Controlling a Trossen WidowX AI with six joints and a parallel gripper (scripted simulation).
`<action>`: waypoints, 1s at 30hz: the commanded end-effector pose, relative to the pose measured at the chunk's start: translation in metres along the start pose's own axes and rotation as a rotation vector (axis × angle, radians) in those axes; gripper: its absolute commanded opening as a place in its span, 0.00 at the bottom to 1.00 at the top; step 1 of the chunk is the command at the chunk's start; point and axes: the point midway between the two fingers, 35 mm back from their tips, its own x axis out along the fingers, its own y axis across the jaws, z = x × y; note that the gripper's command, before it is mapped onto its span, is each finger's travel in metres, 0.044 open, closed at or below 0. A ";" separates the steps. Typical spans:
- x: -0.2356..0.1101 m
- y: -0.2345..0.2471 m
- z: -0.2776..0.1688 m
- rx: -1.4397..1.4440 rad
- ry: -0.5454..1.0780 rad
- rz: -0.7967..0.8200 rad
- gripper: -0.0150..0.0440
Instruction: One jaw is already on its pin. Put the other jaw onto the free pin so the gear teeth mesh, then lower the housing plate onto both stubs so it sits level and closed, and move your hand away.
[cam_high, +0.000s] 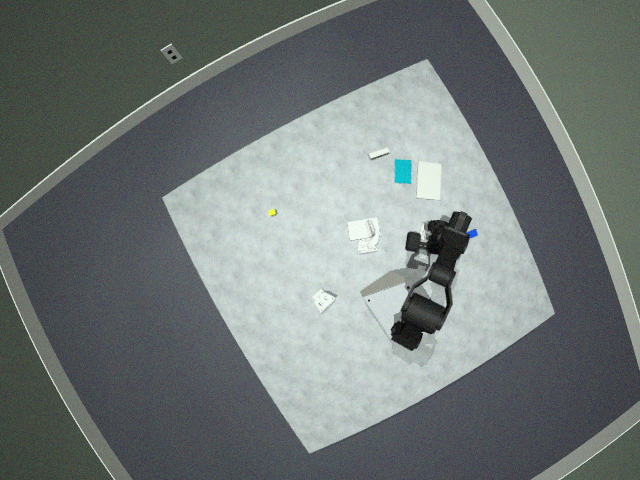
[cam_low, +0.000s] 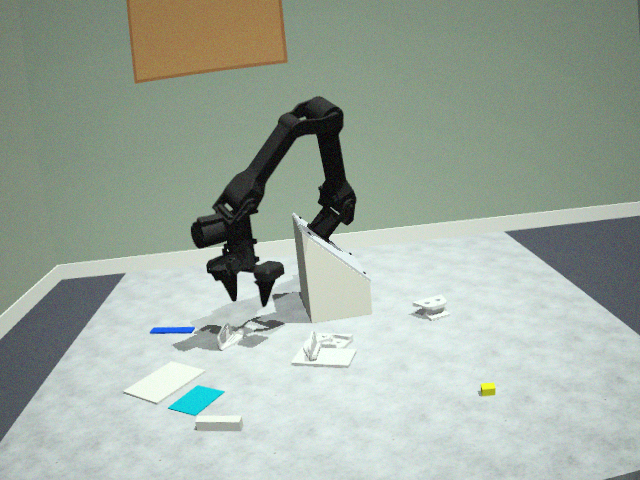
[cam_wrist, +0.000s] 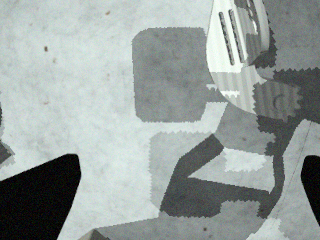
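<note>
My gripper (cam_low: 249, 303) (cam_wrist: 191, 167) is open and empty, pointing down above the table. The loose white jaw (cam_low: 224, 338) (cam_wrist: 217, 57) lies below and in front of it, with slots and gear teeth showing in the wrist view. A white base plate (cam_high: 357, 230) (cam_low: 333, 358) lies near the middle of the table. A white curved jaw (cam_high: 376, 237) (cam_low: 311, 347) rises at it, with a flat white part behind; the pins and their fit cannot be made out. A white plate-like part with two holes (cam_high: 324, 300) (cam_low: 431, 304), perhaps the housing plate, sits apart beyond the arm's mount.
The arm's wedge-shaped mount (cam_high: 382, 304) (cam_low: 338, 299) stands behind the parts. A blue bar (cam_high: 472, 233) (cam_low: 172, 330), a cream sheet (cam_high: 429, 180) (cam_low: 165, 381), a teal sheet (cam_high: 402, 171) (cam_low: 196, 399), a white bar (cam_high: 378, 153) (cam_low: 219, 423) and a yellow block (cam_high: 272, 212) (cam_low: 488, 389) lie around.
</note>
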 end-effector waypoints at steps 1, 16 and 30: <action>0.000 0.000 0.000 0.000 0.000 0.000 1.00; 0.000 0.000 0.000 0.000 0.000 0.000 1.00; 0.000 0.000 0.000 0.000 0.000 0.000 0.60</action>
